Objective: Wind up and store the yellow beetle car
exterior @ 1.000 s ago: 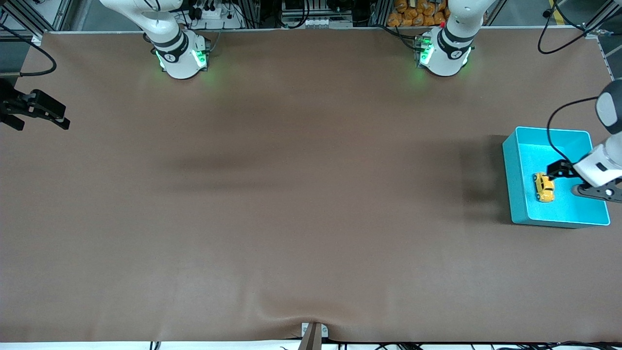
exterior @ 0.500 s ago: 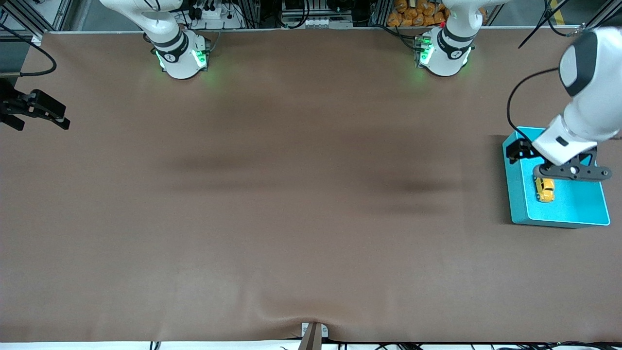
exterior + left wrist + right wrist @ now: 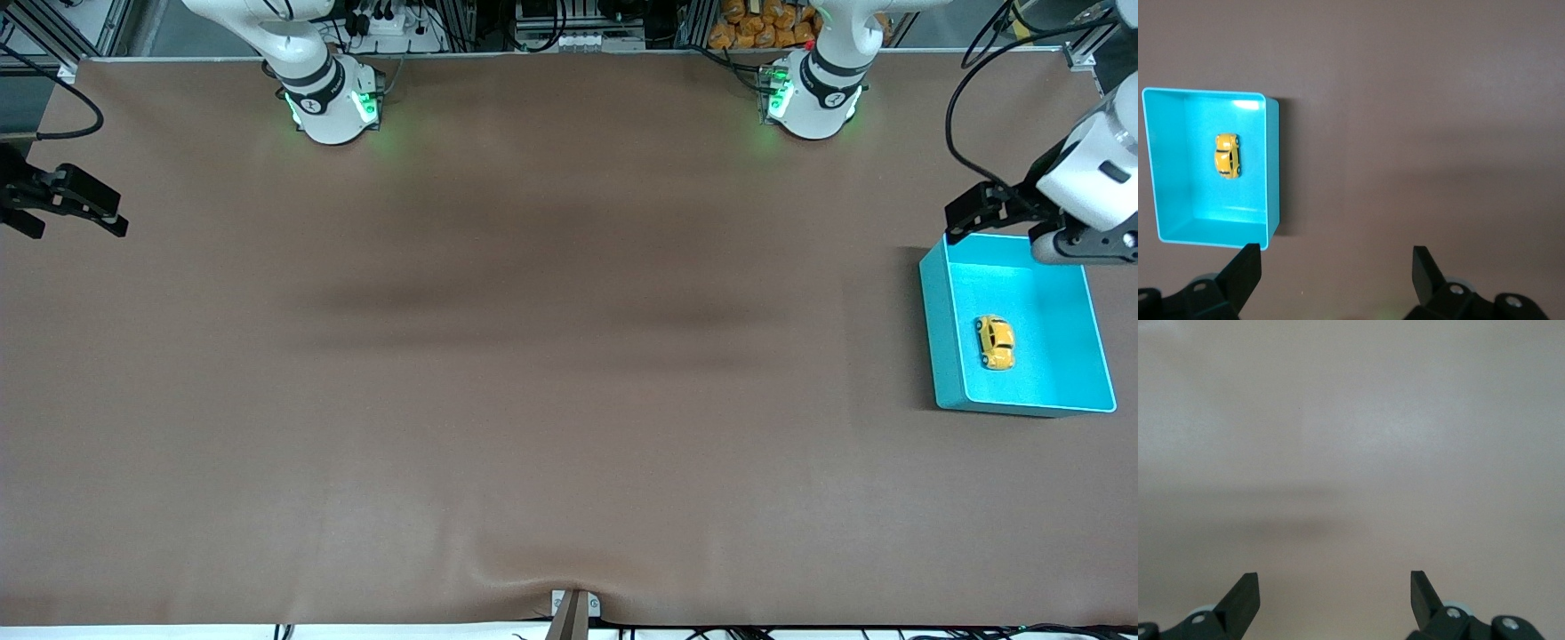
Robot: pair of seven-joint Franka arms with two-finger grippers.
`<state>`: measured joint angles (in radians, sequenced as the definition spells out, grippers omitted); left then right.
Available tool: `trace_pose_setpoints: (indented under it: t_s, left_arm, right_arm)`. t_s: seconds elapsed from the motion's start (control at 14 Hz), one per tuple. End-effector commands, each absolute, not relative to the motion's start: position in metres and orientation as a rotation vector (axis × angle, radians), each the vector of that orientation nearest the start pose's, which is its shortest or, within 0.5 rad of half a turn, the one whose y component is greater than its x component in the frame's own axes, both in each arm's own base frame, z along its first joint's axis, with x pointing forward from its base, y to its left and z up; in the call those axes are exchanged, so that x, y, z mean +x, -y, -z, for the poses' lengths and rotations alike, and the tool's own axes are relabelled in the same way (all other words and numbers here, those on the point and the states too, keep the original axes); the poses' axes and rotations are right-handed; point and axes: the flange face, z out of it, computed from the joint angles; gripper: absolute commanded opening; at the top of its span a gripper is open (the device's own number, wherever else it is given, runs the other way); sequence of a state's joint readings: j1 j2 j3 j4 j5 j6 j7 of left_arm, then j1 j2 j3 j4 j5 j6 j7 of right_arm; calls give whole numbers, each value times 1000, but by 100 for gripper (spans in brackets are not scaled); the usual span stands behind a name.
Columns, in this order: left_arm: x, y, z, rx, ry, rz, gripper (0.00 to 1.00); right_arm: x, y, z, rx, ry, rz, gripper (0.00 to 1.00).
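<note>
The yellow beetle car lies alone on the floor of the teal bin at the left arm's end of the table. It also shows in the left wrist view, inside the bin. My left gripper is open and empty, up in the air over the table just off the bin's edge nearest the robots' bases; its jaws stand wide apart. My right gripper is open and empty over the right arm's end of the table, and waits there.
The brown table mat carries nothing else. The arm bases stand along the table edge farthest from the front camera. The bin sits close to the table's end.
My left gripper has risen out of the bin and moved away from the car toward the robots' bases. The car stays put in the bin. The right arm has not moved.
</note>
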<state>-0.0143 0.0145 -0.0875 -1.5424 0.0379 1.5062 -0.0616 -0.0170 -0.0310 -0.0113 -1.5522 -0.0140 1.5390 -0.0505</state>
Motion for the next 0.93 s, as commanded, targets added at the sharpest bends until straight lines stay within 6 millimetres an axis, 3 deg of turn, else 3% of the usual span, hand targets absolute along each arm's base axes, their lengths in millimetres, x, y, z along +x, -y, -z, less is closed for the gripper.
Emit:
trace_pose_setpoints:
  t_s: [0.0,0.36,0.86]
  left_arm:
    - [545,53,-637,-3116,-55,-129,100]
    - [543,50,-648,-3153,-44,-103,100]
    - [544,48,-647,-3146,-41,-107,100]
  right_arm:
    - [541,14,-650,-3157,23,23,100]
    - [541,15,-650,-3157,21,23,100]
    - [541,15,-650,-3157,21,21,100]
